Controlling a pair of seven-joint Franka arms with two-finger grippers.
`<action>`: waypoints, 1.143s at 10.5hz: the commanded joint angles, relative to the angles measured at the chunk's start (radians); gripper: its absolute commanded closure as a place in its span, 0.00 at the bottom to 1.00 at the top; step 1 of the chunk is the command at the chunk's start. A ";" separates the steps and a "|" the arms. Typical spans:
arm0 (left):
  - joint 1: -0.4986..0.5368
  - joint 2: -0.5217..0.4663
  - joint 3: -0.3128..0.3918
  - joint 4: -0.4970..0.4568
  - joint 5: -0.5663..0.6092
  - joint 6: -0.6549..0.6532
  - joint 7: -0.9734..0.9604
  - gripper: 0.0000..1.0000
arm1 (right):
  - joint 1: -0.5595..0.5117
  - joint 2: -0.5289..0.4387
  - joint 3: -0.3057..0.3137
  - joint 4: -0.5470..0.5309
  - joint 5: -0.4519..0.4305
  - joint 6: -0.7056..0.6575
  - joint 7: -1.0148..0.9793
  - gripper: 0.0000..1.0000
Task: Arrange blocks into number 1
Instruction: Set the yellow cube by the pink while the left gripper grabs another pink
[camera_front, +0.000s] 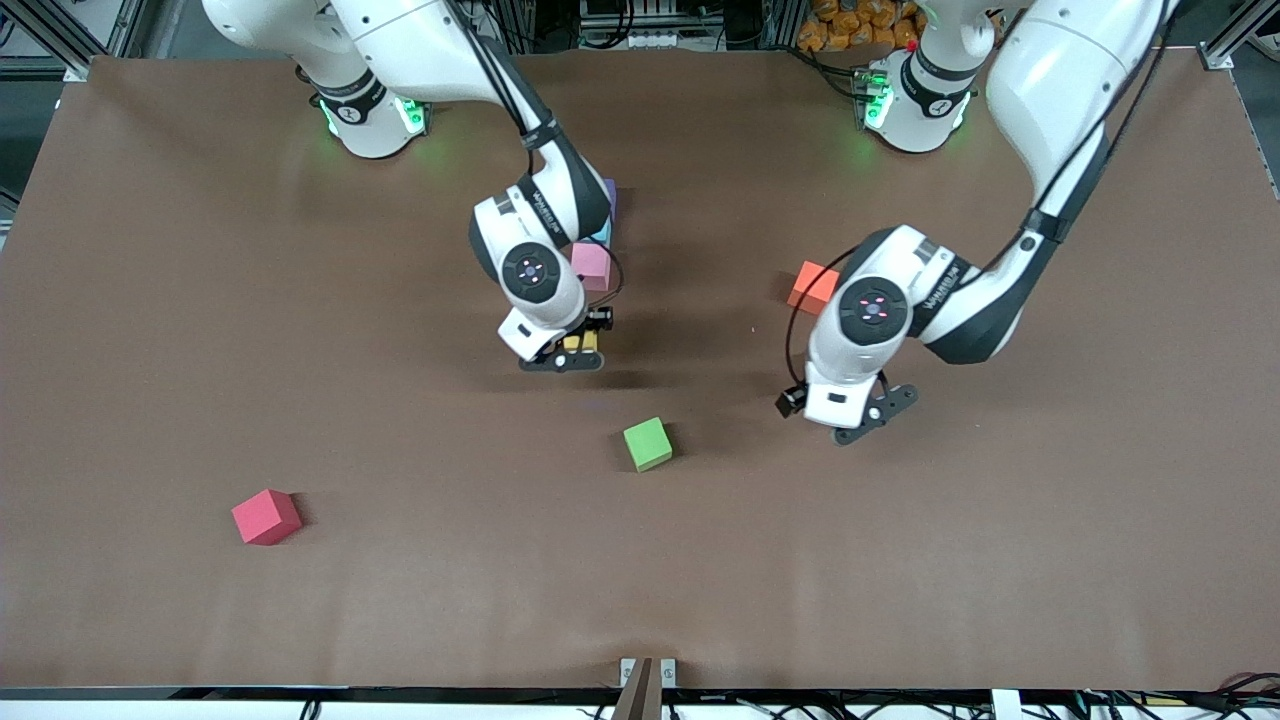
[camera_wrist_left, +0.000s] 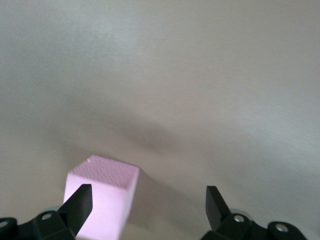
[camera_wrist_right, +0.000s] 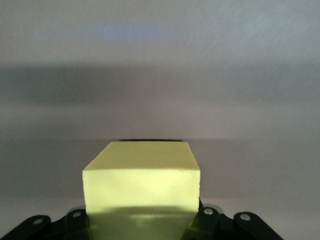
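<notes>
My right gripper (camera_front: 572, 352) is shut on the yellow block (camera_front: 582, 342), just above the table. In the right wrist view this block (camera_wrist_right: 141, 180) fills the space between the jaws of the right gripper (camera_wrist_right: 142, 212). Farther from the front camera a pink block (camera_front: 590, 265), a light blue block (camera_front: 603, 236) and a purple block (camera_front: 610, 195) stand in a row, partly hidden by the right arm. My left gripper (camera_front: 865, 418) hangs open toward the left arm's end. Its wrist view shows the left gripper (camera_wrist_left: 148, 194) with a second pink block (camera_wrist_left: 102, 192) by one fingertip (camera_wrist_left: 82, 197), not gripped.
An orange cube (camera_front: 812, 287) sits beside the left arm's hand, farther from the front camera. A green cube (camera_front: 648, 443) lies nearer that camera, between the two grippers. A red cube (camera_front: 266, 516) lies toward the right arm's end, well in from the front edge.
</notes>
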 joint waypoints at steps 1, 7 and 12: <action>0.064 -0.098 -0.018 -0.183 0.029 0.093 0.002 0.00 | 0.045 -0.029 -0.008 -0.045 0.019 0.013 0.038 0.45; 0.125 -0.095 -0.021 -0.305 0.098 0.216 -0.017 0.00 | 0.074 -0.107 0.000 -0.155 0.019 0.039 0.044 0.44; 0.113 -0.087 -0.041 -0.312 0.098 0.216 -0.059 0.00 | 0.103 -0.103 -0.002 -0.154 0.019 0.060 0.072 0.41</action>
